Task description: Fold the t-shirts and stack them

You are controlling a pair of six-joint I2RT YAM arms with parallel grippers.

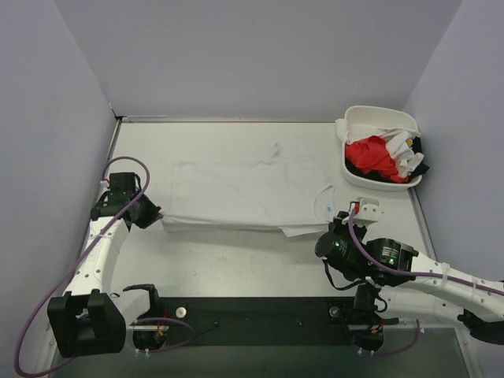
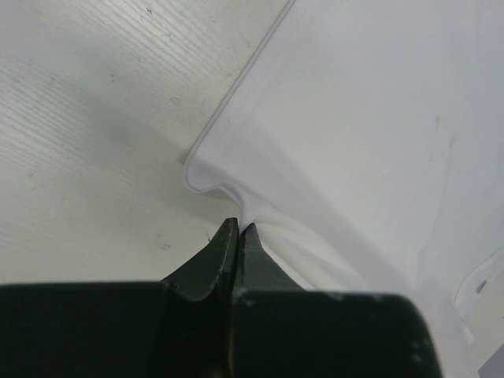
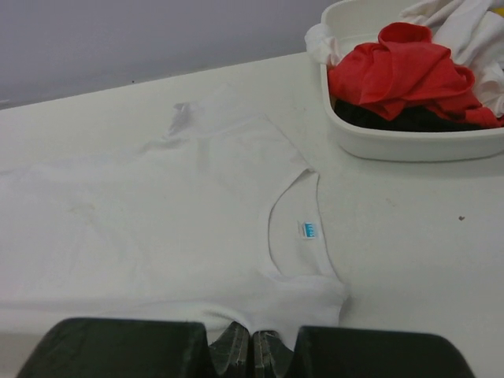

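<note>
A plain white t-shirt [image 1: 244,193] lies spread across the table, neck with a small blue label [image 3: 310,230] toward the right. My left gripper [image 1: 155,213] is shut on the shirt's lower left corner; in the left wrist view the cloth [image 2: 354,142] pinches up between the fingertips [image 2: 239,228]. My right gripper [image 1: 335,227] is shut on the shirt's near shoulder edge [image 3: 303,303], by the neck opening. A bright red t-shirt [image 1: 372,154] and other white t-shirts [image 1: 400,146] sit bunched in the tub.
A white rounded plastic tub [image 1: 376,118] stands at the back right, holding the red shirt [image 3: 402,67], white cloth and something dark. Grey walls close the table on three sides. A black rail [image 1: 260,315] with the arm bases runs along the near edge.
</note>
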